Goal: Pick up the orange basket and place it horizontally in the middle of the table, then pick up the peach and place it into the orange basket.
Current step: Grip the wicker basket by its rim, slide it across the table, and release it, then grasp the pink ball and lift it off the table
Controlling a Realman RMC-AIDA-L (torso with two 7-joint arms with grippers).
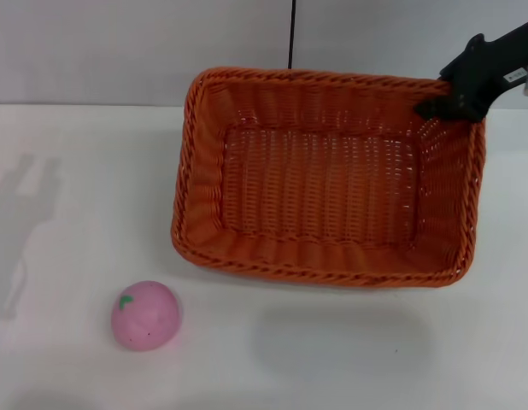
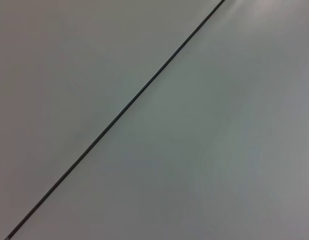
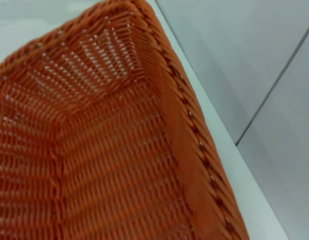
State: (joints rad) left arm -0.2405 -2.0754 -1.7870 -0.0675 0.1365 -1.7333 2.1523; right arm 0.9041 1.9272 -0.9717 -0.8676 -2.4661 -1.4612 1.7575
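The orange basket (image 1: 324,184) fills the middle and right of the head view, long side across, and a shadow lies on the white table (image 1: 67,188) in front of it. My right gripper (image 1: 435,107) is at its far right corner, shut on the braided rim, with one finger showing inside the wall. The right wrist view looks down into the basket (image 3: 94,150) along its rim. The pink peach (image 1: 145,315) with a green leaf mark lies on the table at the front left, apart from the basket. My left gripper is out of view.
A grey wall with a dark vertical seam (image 1: 292,34) stands behind the table's far edge. The left wrist view shows only a grey panel with a dark seam (image 2: 119,112). An arm's shadow (image 1: 29,222) lies on the table at the left.
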